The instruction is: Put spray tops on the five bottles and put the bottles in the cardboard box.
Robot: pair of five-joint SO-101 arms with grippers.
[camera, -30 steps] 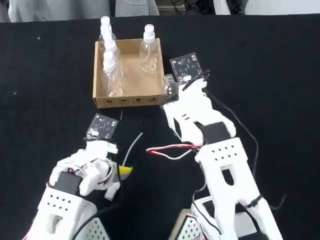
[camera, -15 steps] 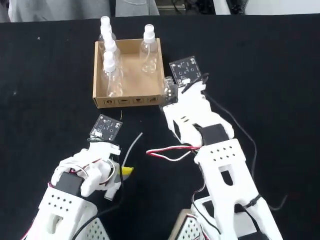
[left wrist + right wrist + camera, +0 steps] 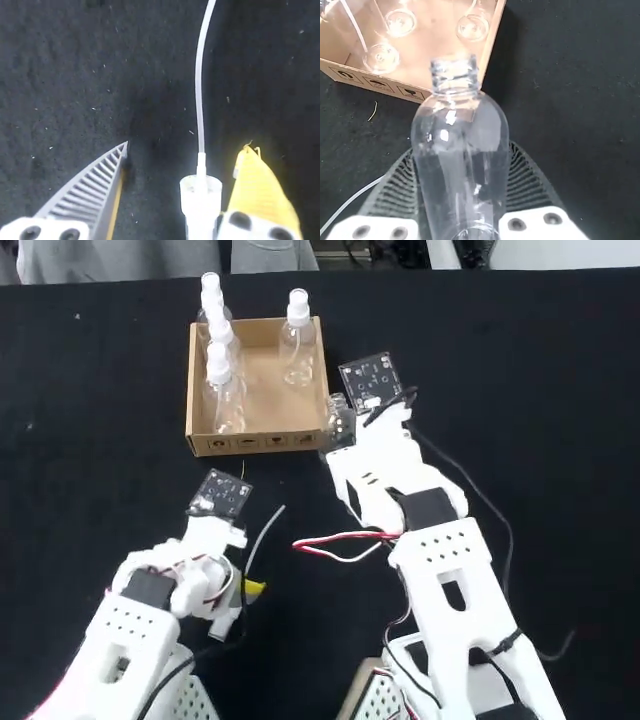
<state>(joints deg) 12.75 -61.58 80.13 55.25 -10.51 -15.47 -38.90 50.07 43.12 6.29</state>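
Note:
The cardboard box (image 3: 300,435) holds several clear bottles with white spray tops (image 3: 218,370). Just off the box's near right corner, my right gripper (image 3: 345,430) is shut on a clear bottle (image 3: 340,415) with no cap. In the right wrist view that bottle (image 3: 460,145) stands between the ribbed fingers (image 3: 395,190), its open neck toward the box (image 3: 492,37). My left gripper (image 3: 185,147) is open over the black table. A white spray top (image 3: 200,197) with a long tube (image 3: 200,75) lies between its fingers, close against the yellow finger (image 3: 257,190). The tube (image 3: 265,530) points toward the box.
A black cloth (image 3: 540,370) covers the table. Red and white cables (image 3: 335,540) trail from the right arm between the two arms. The right arm's body (image 3: 450,570) fills the near right. Open cloth lies left and right of the box.
My left arm has shifted slightly forward and to the right over the spray top. The right arm lowered the uncapped bottle a little, then held still.

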